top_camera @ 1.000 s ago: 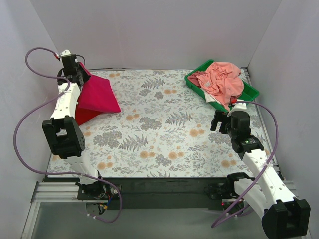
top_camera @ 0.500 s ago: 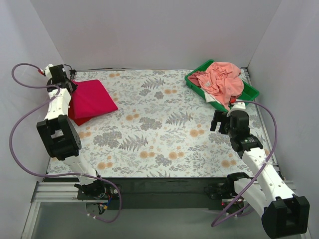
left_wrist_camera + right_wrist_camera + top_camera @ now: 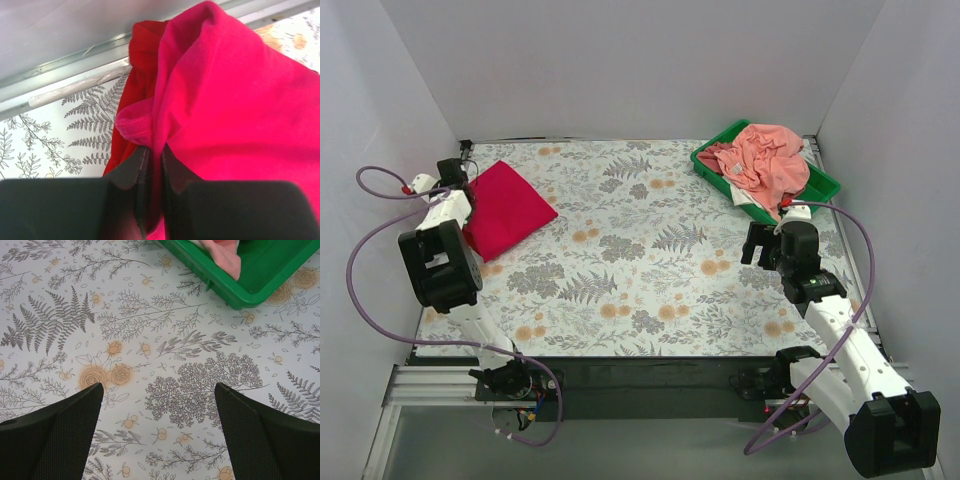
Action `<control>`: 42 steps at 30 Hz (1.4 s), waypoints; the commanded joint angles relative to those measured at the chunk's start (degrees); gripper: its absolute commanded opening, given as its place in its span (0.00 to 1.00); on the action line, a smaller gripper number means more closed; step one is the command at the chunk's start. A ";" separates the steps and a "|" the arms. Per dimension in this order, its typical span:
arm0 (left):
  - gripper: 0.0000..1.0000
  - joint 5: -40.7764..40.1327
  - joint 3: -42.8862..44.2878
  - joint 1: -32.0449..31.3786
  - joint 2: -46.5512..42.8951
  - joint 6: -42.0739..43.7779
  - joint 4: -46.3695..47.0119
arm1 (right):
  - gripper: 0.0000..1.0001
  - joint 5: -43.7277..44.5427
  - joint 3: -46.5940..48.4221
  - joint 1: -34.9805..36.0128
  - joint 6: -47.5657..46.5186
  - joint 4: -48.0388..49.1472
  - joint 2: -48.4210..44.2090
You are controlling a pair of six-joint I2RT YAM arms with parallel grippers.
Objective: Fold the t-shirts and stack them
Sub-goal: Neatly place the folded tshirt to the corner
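Observation:
A folded crimson-magenta t-shirt (image 3: 508,205) lies at the far left of the table. It rests on a scarlet-red t-shirt, which shows as a darker red edge in the left wrist view (image 3: 142,60). My left gripper (image 3: 453,178) is at the shirt's far-left corner. In the left wrist view the gripper (image 3: 154,165) is shut on a fold of the magenta cloth (image 3: 240,100). My right gripper (image 3: 761,245) is open and empty above the floral cloth at the right, far from the shirts; its wrist view (image 3: 159,387) shows only cloth between the fingers.
A green plastic tray (image 3: 823,186) at the back right holds a crumpled salmon-pink garment (image 3: 767,160); its corner shows in the right wrist view (image 3: 260,290). A grey floral-print cloth (image 3: 640,260) covers the table. White walls enclose the left, back and right sides.
My left gripper has moved down and to the left, lowering the lifted magenta shirt so it now lies flat on the red one. The right arm has not moved.

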 commanded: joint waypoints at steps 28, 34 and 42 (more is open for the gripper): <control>0.91 19.58 1.81 -0.38 -12.68 -0.86 -1.74 | 0.98 -2.15 0.12 -0.59 -0.95 1.09 -2.58; 0.92 18.28 -1.00 -0.46 -6.96 -0.86 -0.14 | 0.98 -2.95 0.38 -0.59 -1.31 1.18 -2.14; 0.93 5.79 -5.92 0.59 -5.12 -4.20 -1.47 | 0.98 -4.18 0.47 -0.59 -1.22 1.18 -0.21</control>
